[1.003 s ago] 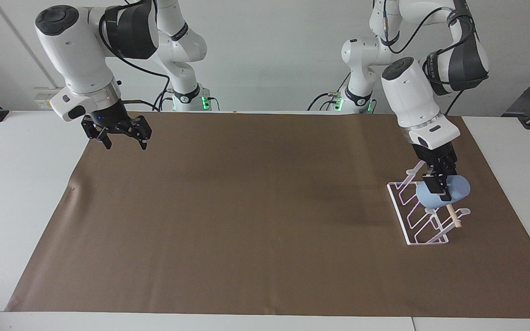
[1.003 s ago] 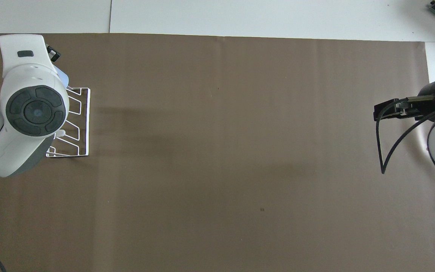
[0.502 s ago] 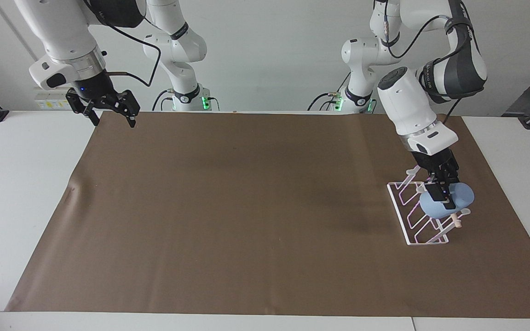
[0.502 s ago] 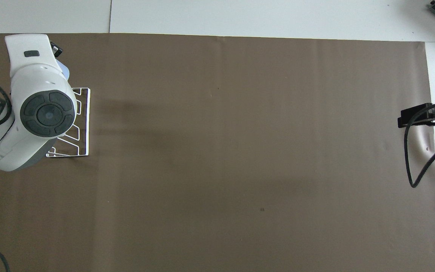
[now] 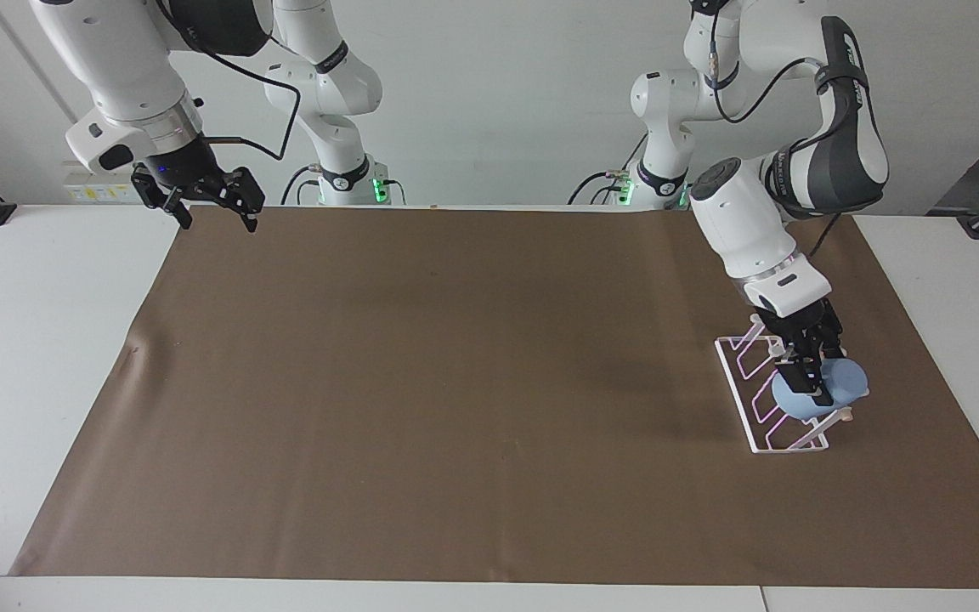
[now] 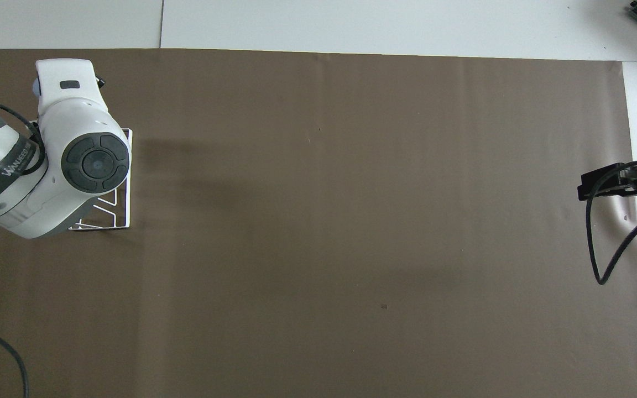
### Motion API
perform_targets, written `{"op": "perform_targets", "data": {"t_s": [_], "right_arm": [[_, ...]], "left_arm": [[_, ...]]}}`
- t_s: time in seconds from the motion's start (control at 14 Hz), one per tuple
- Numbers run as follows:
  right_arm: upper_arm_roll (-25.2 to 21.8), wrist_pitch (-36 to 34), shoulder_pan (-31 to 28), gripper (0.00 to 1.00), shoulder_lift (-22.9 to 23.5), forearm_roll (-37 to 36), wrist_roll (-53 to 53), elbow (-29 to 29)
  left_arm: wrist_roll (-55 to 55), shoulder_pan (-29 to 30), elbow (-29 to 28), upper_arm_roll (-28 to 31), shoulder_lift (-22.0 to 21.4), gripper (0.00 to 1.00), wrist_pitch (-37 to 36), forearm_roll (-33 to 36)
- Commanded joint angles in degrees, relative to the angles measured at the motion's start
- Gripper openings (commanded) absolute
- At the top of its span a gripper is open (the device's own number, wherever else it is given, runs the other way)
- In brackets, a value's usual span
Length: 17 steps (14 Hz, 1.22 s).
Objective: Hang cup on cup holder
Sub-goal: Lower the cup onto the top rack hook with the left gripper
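My left gripper (image 5: 806, 380) is shut on the light-blue cup (image 5: 840, 384) and holds it low on the white wire cup holder (image 5: 751, 429). The cup is at the rack's end farther from the robots, just above the wooden rod (image 5: 843, 415). In the overhead view the left arm covers the gripper and most of the cup holder (image 6: 124, 182), and only a sliver of the cup (image 6: 35, 86) shows. My right gripper (image 5: 216, 217) is open and empty, raised over the mat's corner by the right arm's base. It also shows in the overhead view (image 6: 589, 188).
A brown mat (image 5: 455, 382) covers most of the white table (image 5: 31, 340). The cup holder stands on it toward the left arm's end. A black cable (image 6: 600, 249) hangs in a loop from the right arm.
My left gripper has lowered the cup onto the cup holder, toward the rod end. My right gripper has risen and drawn back toward the robots' edge of the mat.
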Motion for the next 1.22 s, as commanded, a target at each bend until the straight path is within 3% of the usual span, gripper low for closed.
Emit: {"op": "perform_targets", "data": {"t_s": [0.0,0.29,0.72,0.86,0.93,1.0,1.15], "right_arm": [[0.71,-1.33,-1.14,1.00,-1.03,0.00,0.53,0.24],[0.62,-0.89,-0.88,1.00,-3.40,3.09,0.97,-4.23],[0.45,0.07,-1.41,1.00,-3.32,3.09,0.54,-3.89],[0.44,0.08,-1.41,1.00,-3.32,3.09,0.54,-3.89],[0.44,0.08,-1.32,1.00,-3.32,3.09,0.54,-3.89],[0.44,0.08,-1.32,1.00,-3.32,3.09,0.54,-3.89],[0.44,1.21,-0.97,1.00,-3.32,3.09,1.23,-3.89]], "left_arm": [[-2.65,0.36,-0.77,-0.01,0.55,0.00,0.76,3.20],[-8.81,-0.17,-4.29,-0.01,0.20,0.00,0.49,7.43],[-10.22,-0.52,-5.09,-0.01,0.38,0.02,0.05,7.43],[-10.04,-0.61,-4.74,-0.01,0.47,0.43,-0.82,7.43],[-10.04,-0.70,-4.65,-0.10,0.38,0.58,-1.52,7.43],[-9.96,-0.70,-4.65,-0.10,0.38,0.70,-1.79,7.43],[-9.87,-0.79,-4.56,-0.10,0.20,0.77,-2.41,7.43]]}}
